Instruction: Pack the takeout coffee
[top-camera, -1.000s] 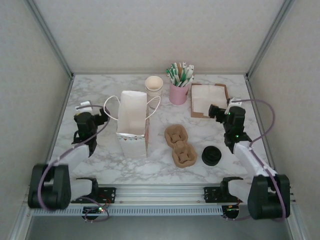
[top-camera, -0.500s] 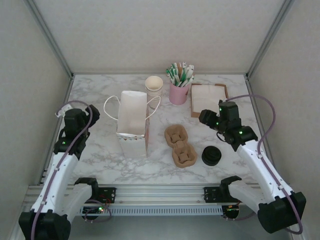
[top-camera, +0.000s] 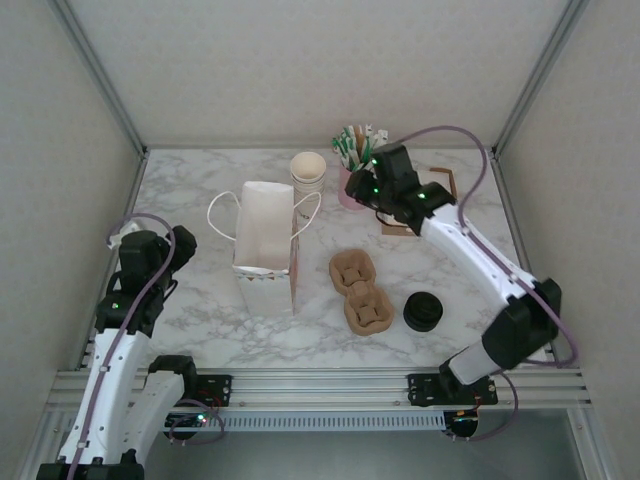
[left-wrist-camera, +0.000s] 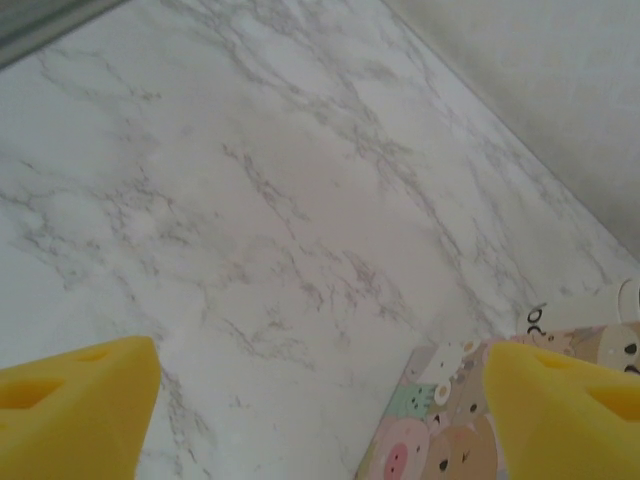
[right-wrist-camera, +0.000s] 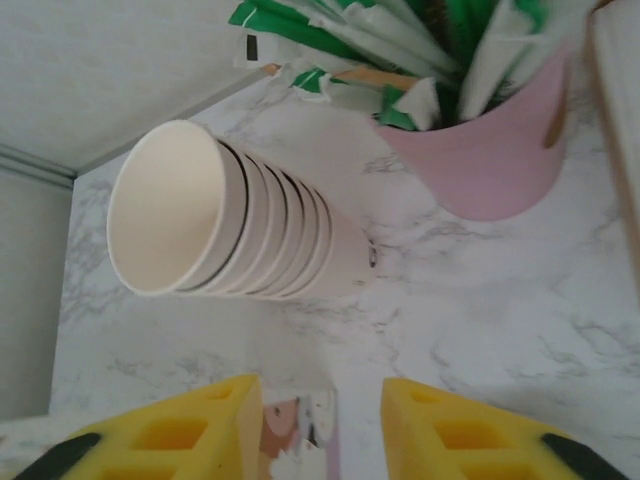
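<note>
A stack of white paper cups (top-camera: 308, 170) (right-wrist-camera: 230, 225) stands at the back of the table, left of a pink cup of sachets and stirrers (top-camera: 352, 190) (right-wrist-camera: 495, 150). My right gripper (top-camera: 366, 186) (right-wrist-camera: 320, 430) hovers just right of the stack, open, with nothing between its yellow fingers (right-wrist-camera: 480, 435). The white paper bag (top-camera: 265, 240) stands upright and open in the middle left. My left gripper (top-camera: 185, 246) (left-wrist-camera: 320, 420) is open wide to the left of the bag, whose printed side (left-wrist-camera: 450, 430) shows by the right finger. A brown cup carrier (top-camera: 360, 290) lies in the centre.
Black lids (top-camera: 423, 311) sit stacked right of the carrier. A brown tray of napkins (top-camera: 415, 200) lies at the back right, partly under my right arm. Bare marble (left-wrist-camera: 300, 200) stretches left of the bag. Walls close the table on three sides.
My right arm has swung from the right side to the back, beside the cup stack, and its jaws have narrowed. My left arm has drawn back to the left.
</note>
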